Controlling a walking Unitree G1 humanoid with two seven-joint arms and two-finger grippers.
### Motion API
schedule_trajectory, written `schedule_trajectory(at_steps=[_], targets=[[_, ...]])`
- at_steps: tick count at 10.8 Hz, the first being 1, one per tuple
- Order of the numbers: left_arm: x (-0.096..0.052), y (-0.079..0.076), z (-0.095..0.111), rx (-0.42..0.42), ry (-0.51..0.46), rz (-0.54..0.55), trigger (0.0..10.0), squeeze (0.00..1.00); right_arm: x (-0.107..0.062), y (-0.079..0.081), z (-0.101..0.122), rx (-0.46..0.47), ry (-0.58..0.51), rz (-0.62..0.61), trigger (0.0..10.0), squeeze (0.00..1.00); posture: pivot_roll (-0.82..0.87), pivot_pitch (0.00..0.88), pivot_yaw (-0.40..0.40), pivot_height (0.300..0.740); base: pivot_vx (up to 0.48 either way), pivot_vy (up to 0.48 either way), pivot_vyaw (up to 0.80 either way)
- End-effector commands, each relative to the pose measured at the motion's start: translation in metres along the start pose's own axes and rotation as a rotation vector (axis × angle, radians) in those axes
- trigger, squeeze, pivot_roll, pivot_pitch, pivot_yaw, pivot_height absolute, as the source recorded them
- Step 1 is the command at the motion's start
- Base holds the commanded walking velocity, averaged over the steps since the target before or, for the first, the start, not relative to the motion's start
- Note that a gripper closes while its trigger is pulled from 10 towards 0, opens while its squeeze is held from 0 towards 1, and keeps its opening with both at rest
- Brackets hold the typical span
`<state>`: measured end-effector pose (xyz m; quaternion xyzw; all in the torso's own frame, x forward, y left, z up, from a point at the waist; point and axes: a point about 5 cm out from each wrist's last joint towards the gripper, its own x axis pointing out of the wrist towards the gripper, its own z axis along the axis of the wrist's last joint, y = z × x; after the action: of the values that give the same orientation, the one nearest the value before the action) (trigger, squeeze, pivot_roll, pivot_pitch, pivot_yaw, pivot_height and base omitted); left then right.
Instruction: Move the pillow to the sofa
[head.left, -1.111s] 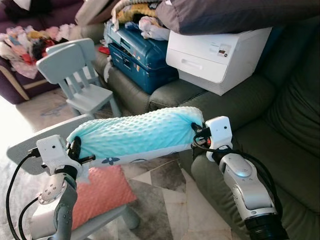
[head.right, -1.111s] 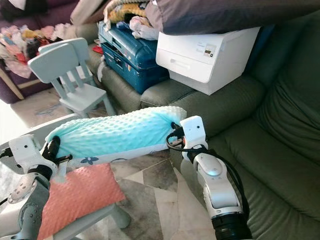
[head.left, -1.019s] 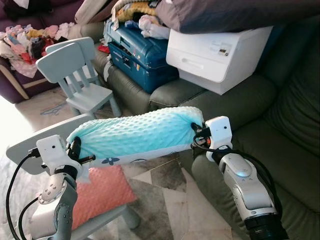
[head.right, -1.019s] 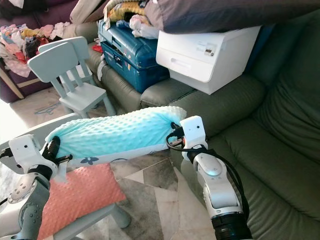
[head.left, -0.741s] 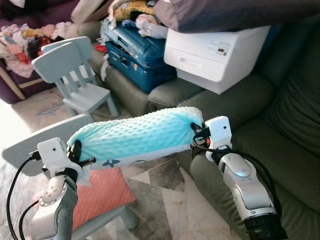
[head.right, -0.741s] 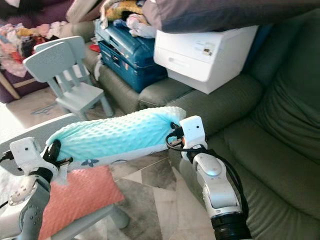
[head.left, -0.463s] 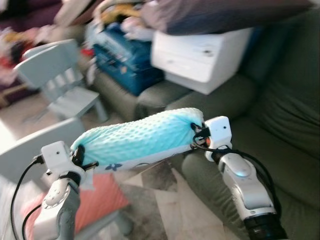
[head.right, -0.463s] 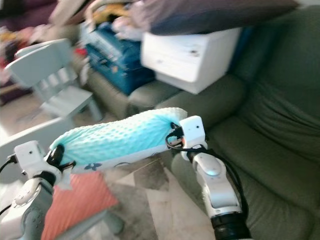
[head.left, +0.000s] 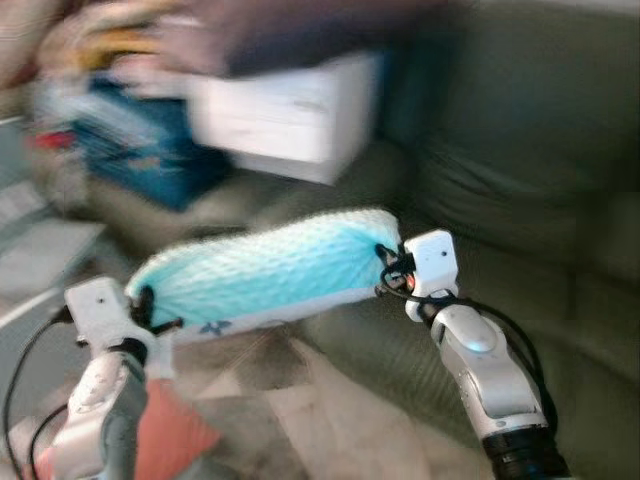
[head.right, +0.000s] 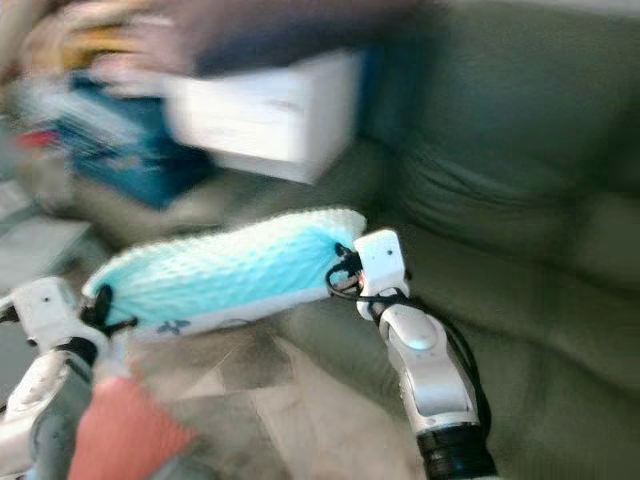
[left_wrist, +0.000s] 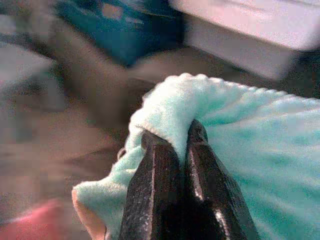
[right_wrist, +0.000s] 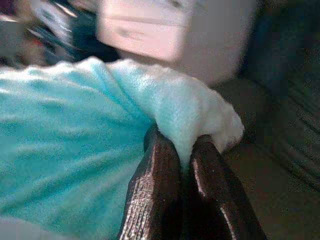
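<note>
A white box-shaped appliance (head.left: 285, 115) sits high in the head views, badly blurred, with what looks like a drawer front on its near face. Draped across its top lies a dark bundle of cloth (head.left: 300, 35), too smeared to make out. Just beside the appliance, on its left, is a blue case (head.left: 125, 150), and above that case there is a jumble of pale and yellowish fabric (head.left: 95, 30), no clearer. Well below the appliance and off to its left, patterned grey flooring (head.right: 270, 410) shows, with a coral-pink cushion (head.right: 125, 435) lying at the bottom edge.
</note>
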<state>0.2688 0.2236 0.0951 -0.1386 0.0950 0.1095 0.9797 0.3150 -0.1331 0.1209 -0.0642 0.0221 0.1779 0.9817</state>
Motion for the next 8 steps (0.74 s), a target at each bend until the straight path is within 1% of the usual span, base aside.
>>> schedule_trajectory(at_steps=[1,8], targets=[[-0.0013,0.008,0.0016,0.016,-0.002,0.028,10.0,0.0,0.0037,0.0008,0.0102,0.0,-0.036,-0.003,10.0,0.0,-0.2,0.004,0.076,0.74,0.0,0.0,-0.8],[-0.001,0.008,0.0011,0.025,0.0,0.022,10.0,0.0,0.0041,0.0016,0.0102,0.003,-0.031,-0.002,10.0,0.0,-0.2,0.005,0.077,0.74,0.0,0.0,-0.8]])
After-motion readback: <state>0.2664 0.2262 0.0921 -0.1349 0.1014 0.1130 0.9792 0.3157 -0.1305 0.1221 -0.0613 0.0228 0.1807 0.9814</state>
